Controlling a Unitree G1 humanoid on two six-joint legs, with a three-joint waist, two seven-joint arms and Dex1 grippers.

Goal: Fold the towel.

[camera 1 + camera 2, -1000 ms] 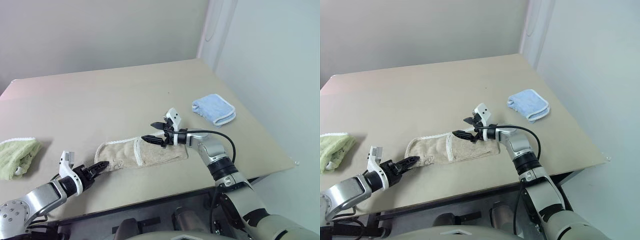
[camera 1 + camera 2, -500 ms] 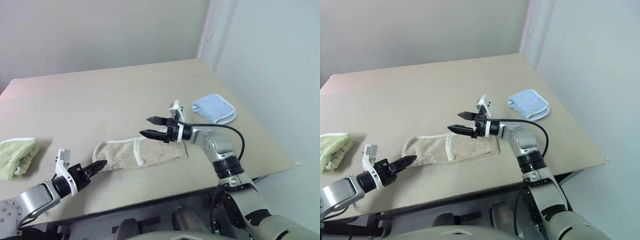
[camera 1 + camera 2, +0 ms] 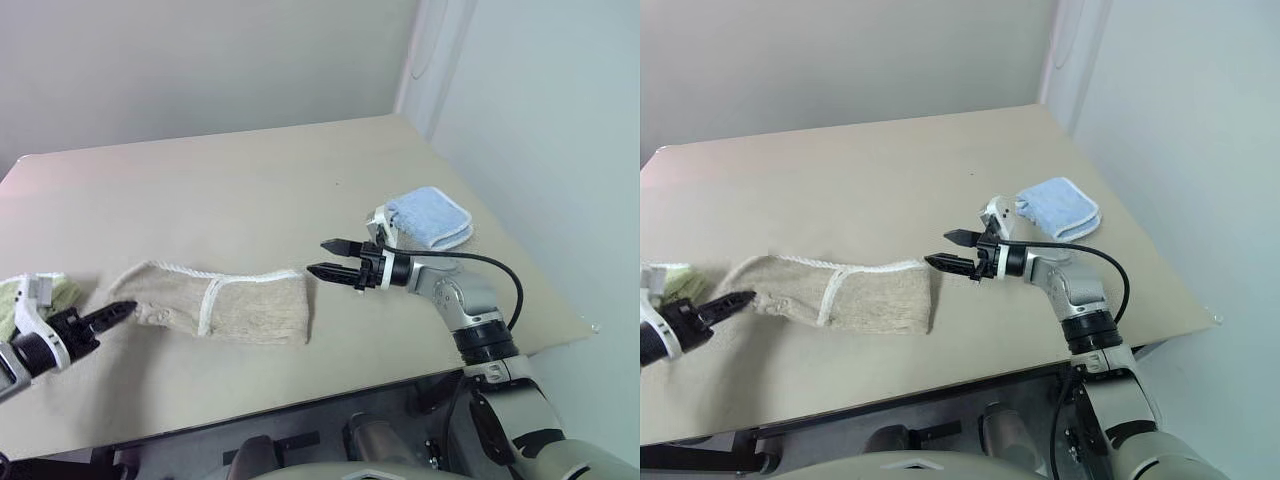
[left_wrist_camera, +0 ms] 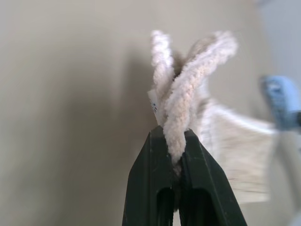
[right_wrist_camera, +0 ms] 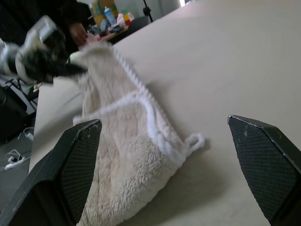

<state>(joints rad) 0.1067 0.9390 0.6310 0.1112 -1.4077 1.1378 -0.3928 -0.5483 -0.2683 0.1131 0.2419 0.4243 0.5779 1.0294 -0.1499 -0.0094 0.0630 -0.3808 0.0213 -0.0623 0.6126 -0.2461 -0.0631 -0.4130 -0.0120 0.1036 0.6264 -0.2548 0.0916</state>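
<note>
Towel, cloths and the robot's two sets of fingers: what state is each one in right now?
towel: partly folded lengthwise, one end pinched and lifted, the rest on the table.
left gripper: fingers shut on the towel's end.
right gripper: fingers open, holding nothing, just off the towel's other end.
light blue cloth: folded, lying on the table.
green cloth: lying on the table behind the left gripper.

You have a beige table with square corners. The tan towel trails across its near side, its right end seemingly resting on the surface. A folded light blue cloth lies near the right edge, and a light green cloth near the left edge.
</note>
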